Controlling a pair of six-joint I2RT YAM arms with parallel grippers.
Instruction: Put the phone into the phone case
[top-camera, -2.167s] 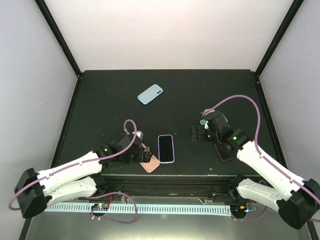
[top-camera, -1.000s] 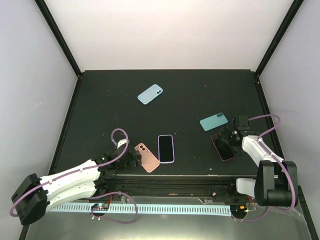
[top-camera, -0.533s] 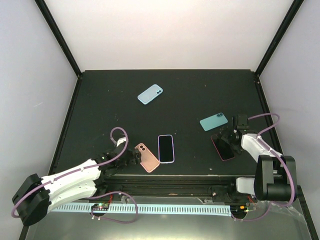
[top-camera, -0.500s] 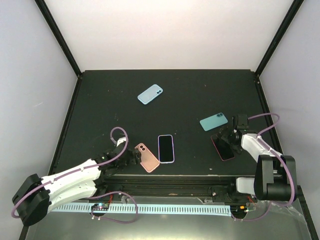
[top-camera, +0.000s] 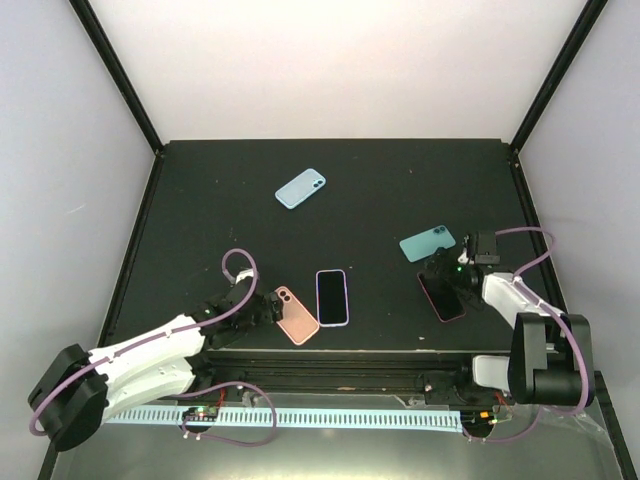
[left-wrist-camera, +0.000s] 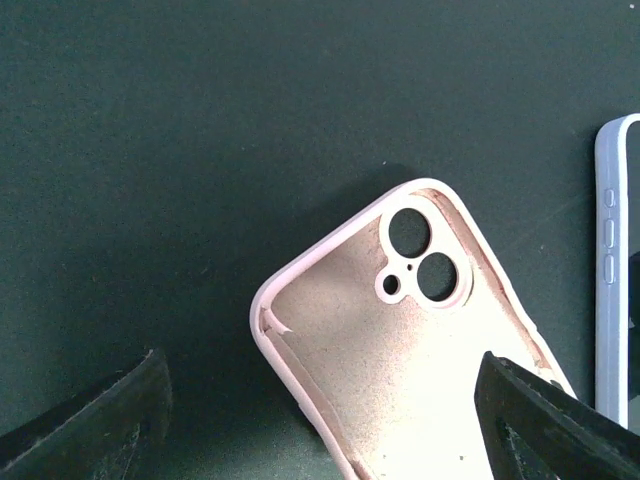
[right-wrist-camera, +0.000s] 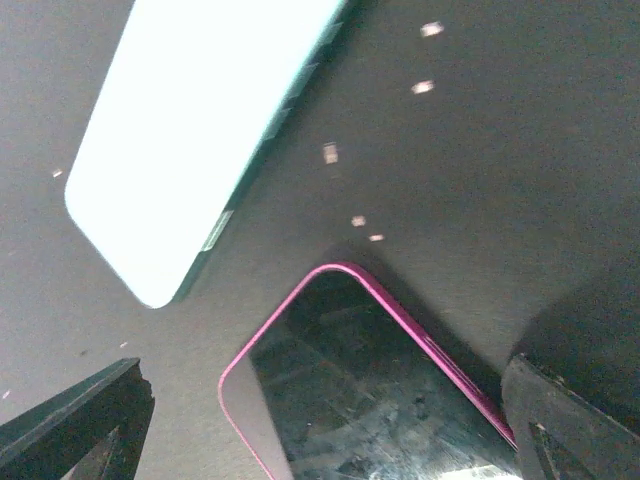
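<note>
An empty pink phone case (top-camera: 293, 314) lies open side up near the front edge; it fills the left wrist view (left-wrist-camera: 400, 330). A lavender-edged phone (top-camera: 332, 297) lies screen up just right of it, its edge showing in the left wrist view (left-wrist-camera: 612, 300). My left gripper (top-camera: 262, 312) is open, its fingers (left-wrist-camera: 90, 430) at the case's far-left side. A magenta-edged phone (top-camera: 441, 296) lies screen up at the right (right-wrist-camera: 370, 400). My right gripper (top-camera: 456, 276) is open and low over its far end.
A teal phone (top-camera: 427, 243) lies face down just beyond the magenta one, overexposed in the right wrist view (right-wrist-camera: 200, 130). A light blue phone or case (top-camera: 300, 188) lies at the back centre. The table's front edge (top-camera: 340, 352) runs just below the pink case.
Both arms have pulled back from their earlier reach. Lately the left gripper has edged up to the pink case, and the right gripper and the magenta phone have shifted slightly left.
</note>
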